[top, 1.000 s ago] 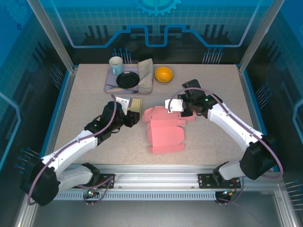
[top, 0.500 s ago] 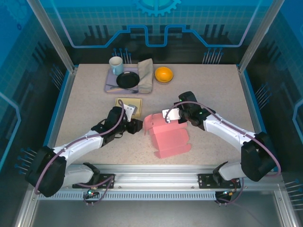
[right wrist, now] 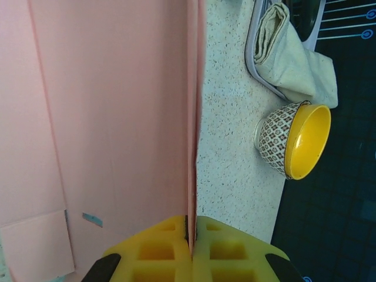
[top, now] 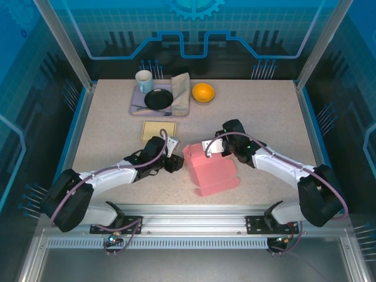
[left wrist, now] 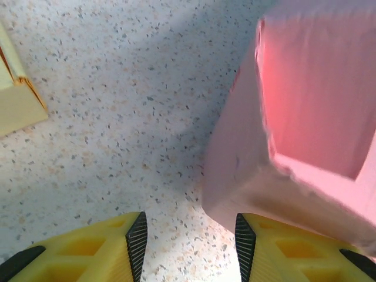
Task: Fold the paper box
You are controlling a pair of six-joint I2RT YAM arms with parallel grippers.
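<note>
Pink paper box point(top: 210, 170) sits half-formed near the middle of the speckled surface point(top: 264, 111), between the two arms. Its right gripper point(right wrist: 191, 226) is clamped on the thin edge of one wall, holding it upright. The left gripper point(left wrist: 190, 235) waits with jaws apart just beside the box's left corner, gripping nothing. The walls seem mid-raising, so that left side likely needs pinching next. Blue panels point(top: 176, 29) enclose the surface. A tray point(top: 136, 106), cloth point(top: 181, 93) and yellow bowl point(top: 203, 92) lie far off.

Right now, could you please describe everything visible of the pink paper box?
The pink paper box is thin, matte card, partly folded: walls raised, top open, a flat panel at its near side. It rests on the speckled table. The right tool is shut on one upright wall's edge; the left tool is open beside a corner, contact unclear.
</note>
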